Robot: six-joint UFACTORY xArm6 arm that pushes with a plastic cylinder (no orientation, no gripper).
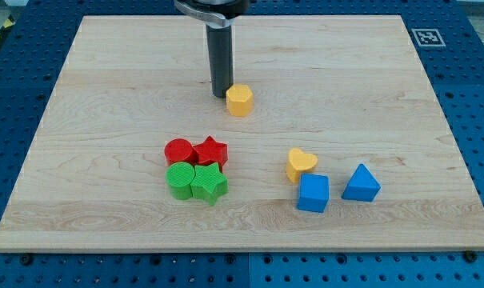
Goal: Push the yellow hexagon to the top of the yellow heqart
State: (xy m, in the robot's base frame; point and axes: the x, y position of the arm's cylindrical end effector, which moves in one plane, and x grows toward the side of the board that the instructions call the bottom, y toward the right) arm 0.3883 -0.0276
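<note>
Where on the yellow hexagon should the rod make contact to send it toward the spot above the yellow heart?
Push its upper-left face. My tip already sits beside the yellow hexagon on the view's left; the yellow heart lies toward the lower right.

The tip (221,95) stands just to the view's left of the yellow hexagon (239,101), near the board (402,96) centre; the yellow heart (301,164) lies well below and to the right; the blue cube (313,193) touches its lower edge, the blue triangular block (361,184) just right; the red cylinder (178,151) and red star (211,151) sit above the green cylinder (180,180) and green star (209,184), clustered left.
</note>
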